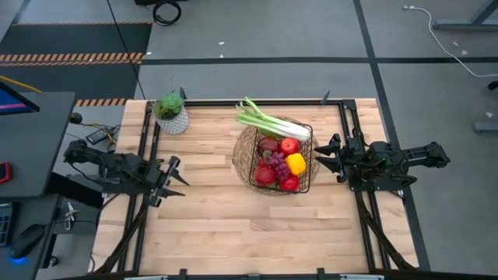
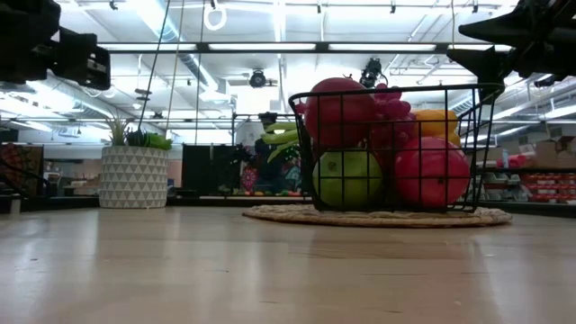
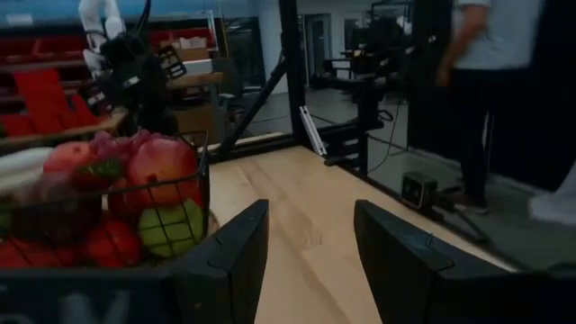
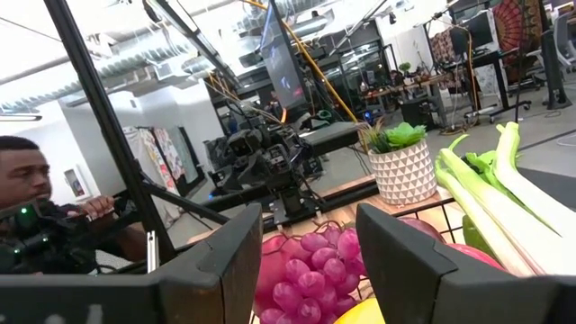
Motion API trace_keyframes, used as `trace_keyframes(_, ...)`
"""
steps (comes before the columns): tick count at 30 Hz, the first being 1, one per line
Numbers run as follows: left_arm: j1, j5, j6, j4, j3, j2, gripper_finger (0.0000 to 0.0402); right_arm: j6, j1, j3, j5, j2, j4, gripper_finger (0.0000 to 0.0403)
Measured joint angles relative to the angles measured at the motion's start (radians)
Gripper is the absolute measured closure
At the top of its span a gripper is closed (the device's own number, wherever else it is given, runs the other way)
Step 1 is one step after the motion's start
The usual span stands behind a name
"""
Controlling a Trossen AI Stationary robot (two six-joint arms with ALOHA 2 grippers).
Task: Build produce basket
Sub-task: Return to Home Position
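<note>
The black wire basket [image 1: 307, 167] stands on a round woven mat [image 1: 241, 155] right of the table's middle. It holds the produce: red apples [image 1: 289, 145], a yellow pepper [image 1: 296, 163], purple grapes [image 1: 277, 161] and a green apple [image 2: 346, 178]. A pale-green leek [image 1: 268, 120] lies across the basket's far rim, its leaves sticking out to the left. My left gripper [image 1: 175, 175] hovers open at the table's left edge, pointing past the basket's near side. My right gripper [image 1: 323, 153] hovers open just right of the basket, with nothing between its fingers.
A leafy plant in a white pot [image 1: 171, 113] stands at the far left corner. Bare wood lies between my left gripper and the mat and along the near half. Black frame rails [image 1: 148, 155] run along both sides. A person [image 3: 486, 90] stands on the table's near side.
</note>
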Motion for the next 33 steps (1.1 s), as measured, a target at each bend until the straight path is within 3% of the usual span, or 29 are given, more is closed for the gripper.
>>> trace_keyframes(6,-0.004,0.002,0.114,0.024,-0.001,0.0,0.023,0.0,0.0,0.0,0.0,0.0,0.0,0.0215)
trace_keyframes(33,-0.056,0.001,0.109,0.048,-0.002,0.029,0.023,0.0,0.0,0.0,0.0,0.0,0.0,0.0215)
